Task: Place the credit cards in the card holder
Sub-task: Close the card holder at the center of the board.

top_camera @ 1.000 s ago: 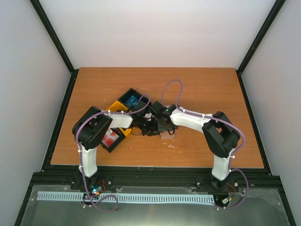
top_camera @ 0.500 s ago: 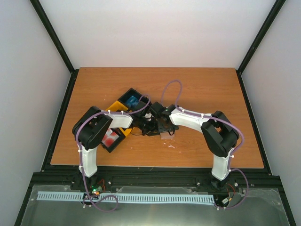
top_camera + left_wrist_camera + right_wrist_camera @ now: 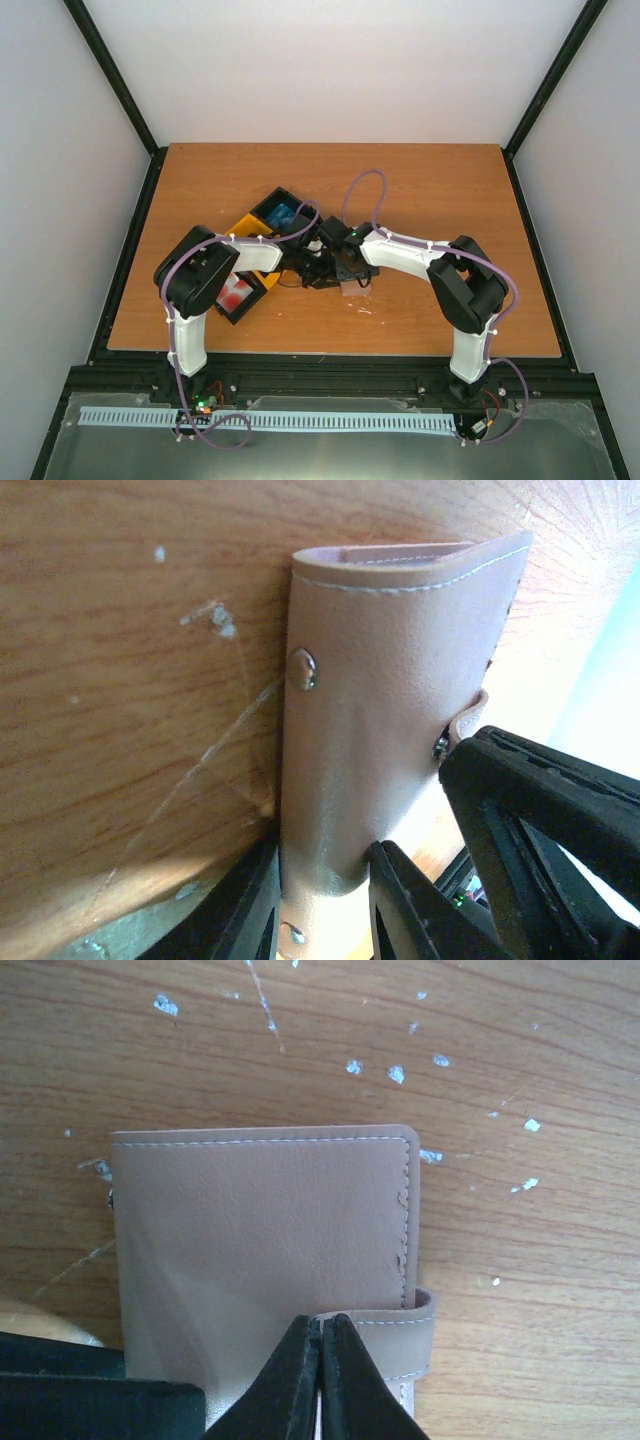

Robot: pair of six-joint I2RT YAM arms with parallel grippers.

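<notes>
Both mine at card holder [image 3: 385,670]: L claw [image 3: 322,870], R claw [image 3: 320,1332].
L clamps its lower edge; R pinched fully closed, tips over strap [image 3: 400,1322].

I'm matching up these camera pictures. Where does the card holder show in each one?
Top view: card holder, a pale sliver at mid-table, mostly hidden.
Left wrist: centre, running top to bottom, lower end in the left claw.
Right wrist: centre-left, broad face showing.
Shared landmark: the scratched wooden table.
</notes>
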